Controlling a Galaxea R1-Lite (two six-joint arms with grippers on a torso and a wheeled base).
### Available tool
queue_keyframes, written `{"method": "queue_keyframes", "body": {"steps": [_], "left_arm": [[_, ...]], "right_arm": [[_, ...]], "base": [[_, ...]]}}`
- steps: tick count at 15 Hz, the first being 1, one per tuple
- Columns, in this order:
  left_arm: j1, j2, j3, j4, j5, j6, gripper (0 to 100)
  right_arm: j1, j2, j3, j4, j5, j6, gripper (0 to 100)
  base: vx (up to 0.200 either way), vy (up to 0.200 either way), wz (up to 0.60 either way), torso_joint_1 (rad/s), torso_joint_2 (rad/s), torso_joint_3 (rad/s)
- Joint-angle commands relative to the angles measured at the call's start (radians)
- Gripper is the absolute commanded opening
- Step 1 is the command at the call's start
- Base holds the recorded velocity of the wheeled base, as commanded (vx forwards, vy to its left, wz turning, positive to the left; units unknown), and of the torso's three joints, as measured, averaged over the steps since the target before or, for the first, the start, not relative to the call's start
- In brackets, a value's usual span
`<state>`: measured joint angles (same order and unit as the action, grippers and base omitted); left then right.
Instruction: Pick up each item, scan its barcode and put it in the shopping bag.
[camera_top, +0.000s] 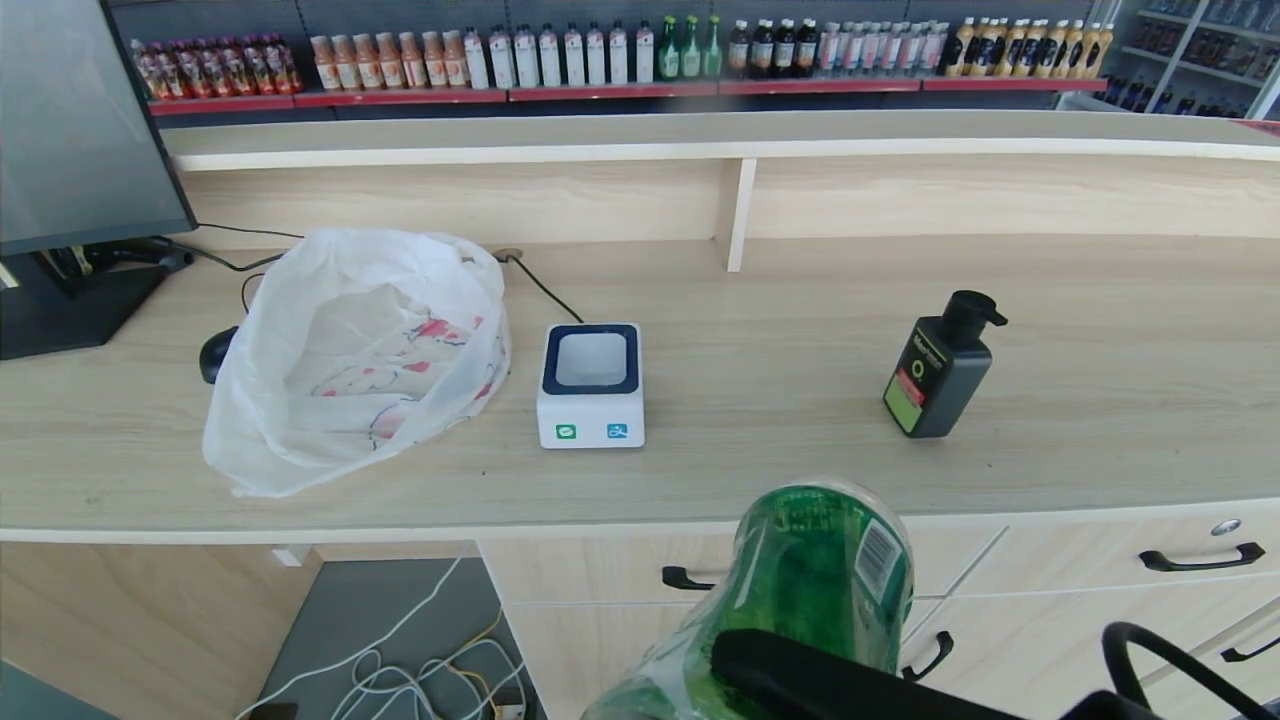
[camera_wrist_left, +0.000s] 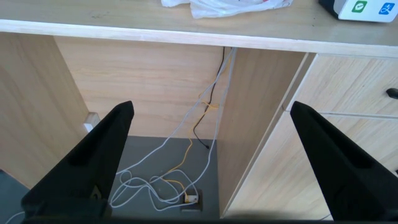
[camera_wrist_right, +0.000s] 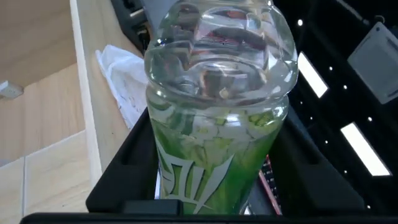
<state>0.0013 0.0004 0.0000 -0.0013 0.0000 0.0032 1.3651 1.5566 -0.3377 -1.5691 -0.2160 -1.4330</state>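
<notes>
My right claw (camera_wrist_right: 211, 186) is clenched on the green bottle (camera_top: 812, 590), one black finger on either side of its body. In the head view the bottle hangs in the foreground, off the desk (camera_top: 760, 440) and in front of its near edge, over the drawer fronts (camera_top: 1090, 570). It is tilted, and its white barcode label (camera_top: 880, 560) faces up and to the right.

My left claw (camera_wrist_left: 211, 168) is released, its two fingers spread wide with nothing between them. It sits higher than the desk top, facing the open recess under the desk, where loose cables (camera_wrist_left: 174, 180) lie on the floor.

On the desk, the white shopping bag (camera_top: 350, 360) lies on the left with its mouth open towards me. The white scanner (camera_top: 591, 385) stands just beside it on the right, window facing up. The black pump bottle (camera_top: 940, 370) stands upright well to the right of the scanner.

A monitor (camera_top: 80, 120) stands at the far left, and a dark mouse (camera_top: 215, 352) shows at the bag's left edge.
</notes>
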Motion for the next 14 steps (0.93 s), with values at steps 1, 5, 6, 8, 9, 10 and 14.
{"method": "queue_keyframes", "body": {"steps": [1, 5, 6, 8, 9, 10, 14], "left_arm": [[0.002, 0.0, 0.0, 0.0, 0.0, 0.0, 100], [0.0, 0.0, 0.0, 0.0, 0.0, 0.0, 100], [0.0, 0.0, 0.0, 0.0, 0.0, 0.0, 100], [0.002, 0.0, 0.0, 0.0, 0.0, 0.0, 100], [0.002, 0.0, 0.0, 0.0, 0.0, 0.0, 100], [0.0, 0.0, 0.0, 0.0, 0.0, 0.0, 100], [0.0, 0.0, 0.0, 0.0, 0.0, 0.0, 100]], "right_arm": [[-0.034, 0.016, -0.006, -0.002, 0.015, -0.053, 0], [-0.05, 0.01, -0.009, -0.002, 0.03, -0.192, 0], [-0.05, 0.01, -0.011, -0.002, 0.032, -0.207, 0], [-0.05, 0.01, -0.018, -0.002, 0.049, -0.244, 0], [-0.063, 0.013, -0.029, -0.002, 0.076, -0.27, 0], [-0.073, 0.014, -0.035, -0.002, 0.096, -0.284, 0], [-0.103, 0.014, -0.038, -0.002, 0.147, -0.302, 0]], "base": [[0.0, 0.0, 0.0, 0.0, 0.0, 0.0], [0.0, 0.0, 0.0, 0.0, 0.0, 0.0], [0.0, 0.0, 0.0, 0.0, 0.0, 0.0], [0.0, 0.0, 0.0, 0.0, 0.0, 0.0], [0.0, 0.0, 0.0, 0.0, 0.0, 0.0], [0.0, 0.0, 0.0, 0.0, 0.0, 0.0], [0.0, 0.0, 0.0, 0.0, 0.0, 0.0]]}}
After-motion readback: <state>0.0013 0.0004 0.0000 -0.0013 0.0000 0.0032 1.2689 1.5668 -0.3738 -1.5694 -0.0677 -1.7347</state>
